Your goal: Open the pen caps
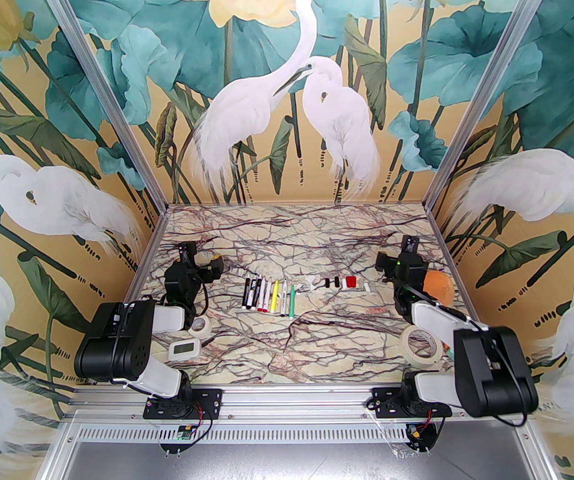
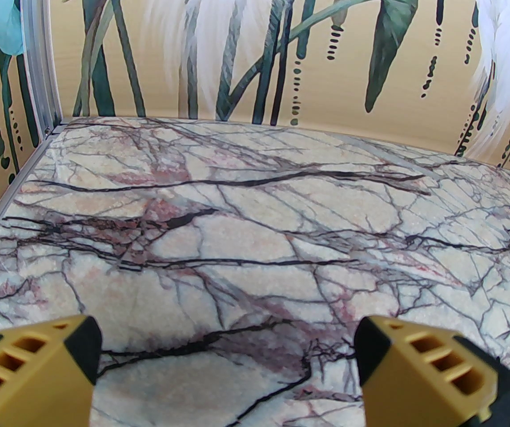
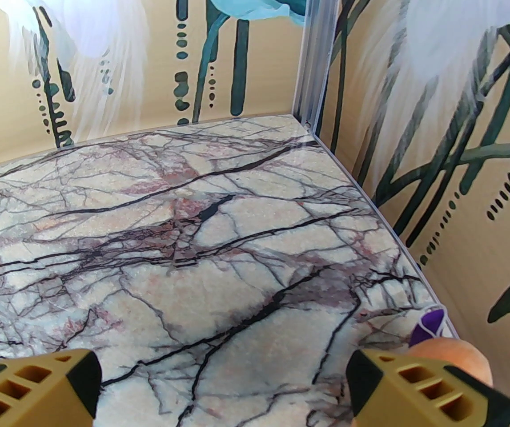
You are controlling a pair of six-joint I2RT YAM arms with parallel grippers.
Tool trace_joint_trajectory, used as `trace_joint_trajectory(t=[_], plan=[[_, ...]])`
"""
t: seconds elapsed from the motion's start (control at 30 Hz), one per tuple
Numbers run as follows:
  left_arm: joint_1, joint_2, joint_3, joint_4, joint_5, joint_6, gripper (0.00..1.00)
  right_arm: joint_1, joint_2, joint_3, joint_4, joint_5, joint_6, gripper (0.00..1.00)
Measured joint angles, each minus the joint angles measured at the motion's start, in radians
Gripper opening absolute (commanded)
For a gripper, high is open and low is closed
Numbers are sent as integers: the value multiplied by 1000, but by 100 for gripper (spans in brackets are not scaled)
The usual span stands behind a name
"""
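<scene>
Two pincers: we see the left pincer (image 2: 228, 340) and the right pincer (image 3: 223, 363) both spread wide with nothing between the fingers, each over bare marble and facing the back wall.
Pen caps: the pen caps (image 1: 339, 282) lie in a short row (whitish, black, red) just left of the right pincer and well to the right of the left pincer.
Markers: the markers (image 1: 269, 295) lie side by side in a neat rank between the pincers, nearer the left one and apart from the caps.
Why so: barrels in one group and caps in another suggest to us that the caps are already off. We cannot tell whether every barrel is bare.
Surface: the surface (image 1: 317, 363) is cream marble print with dark and reddish veins. A small tape roll (image 1: 199, 325) and a white gadget (image 1: 184, 349) sit on the near side of the left pincer, a larger tape roll (image 1: 421, 346) on the near side of the right, and an orange object (image 3: 455, 358) just to its right.
Room: the mural walls (image 1: 287, 93) show egrets and lotus leaves on an aluminium frame.
</scene>
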Motion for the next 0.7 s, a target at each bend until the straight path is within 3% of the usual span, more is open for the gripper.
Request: trace_joint_trajectory(t=[0.33,0.7], plan=[[0,0,0,0,0,0,100,-50,137,-98,285,-92,-26,99],[0,0,0,0,0,0,99,-51,151,-106,365,-154,-27,99]])
